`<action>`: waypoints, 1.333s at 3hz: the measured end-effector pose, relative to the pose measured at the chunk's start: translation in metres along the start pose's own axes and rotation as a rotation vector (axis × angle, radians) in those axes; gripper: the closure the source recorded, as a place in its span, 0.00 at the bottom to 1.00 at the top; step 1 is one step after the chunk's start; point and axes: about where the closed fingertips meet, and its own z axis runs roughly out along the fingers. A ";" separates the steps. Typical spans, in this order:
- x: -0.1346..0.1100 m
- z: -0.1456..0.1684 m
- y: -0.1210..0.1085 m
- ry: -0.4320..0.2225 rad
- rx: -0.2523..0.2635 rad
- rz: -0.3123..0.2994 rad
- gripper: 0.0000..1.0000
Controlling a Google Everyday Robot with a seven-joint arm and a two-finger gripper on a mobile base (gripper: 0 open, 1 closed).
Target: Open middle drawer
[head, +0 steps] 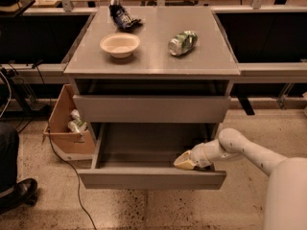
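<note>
Camera view: we look down on the front of a grey cabinet.
Drawer: the middle drawer stands well pulled out below the taller drawer front, which sits flush and shut. Its shallow grey box is open to us.
Why it stands so: the box shows most of its depth, so we judge the opening all but done. A further pull would gain little.
Arm end: the gripper sits inside the middle drawer at its right front corner, just behind the front panel. The white arm reaches in from the right.
Why it is held there: the panel has no handle, so we take its inner face to be the only purchase for a pull. That would explain the gripper lying low in the box.
Grip: the gripper is clenched. It lies against or just beside the panel's inner face, and we see nothing carried in it.
Cabinet top: a pale bowl, a crushed green can on its side and a dark crumpled bag at the back lie apart from one another. All are above the drawer's travel.
Floor, left: an open cardboard box holding bottles stands just beside the cabinet, near the middle drawer's left side.
Risk: we think a slip off the panel is the likeliest fault.
</note>
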 end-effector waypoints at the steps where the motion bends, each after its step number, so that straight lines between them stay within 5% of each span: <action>1: 0.003 0.000 0.006 0.012 -0.019 0.008 1.00; 4: 0.023 -0.006 0.041 0.030 -0.101 0.047 1.00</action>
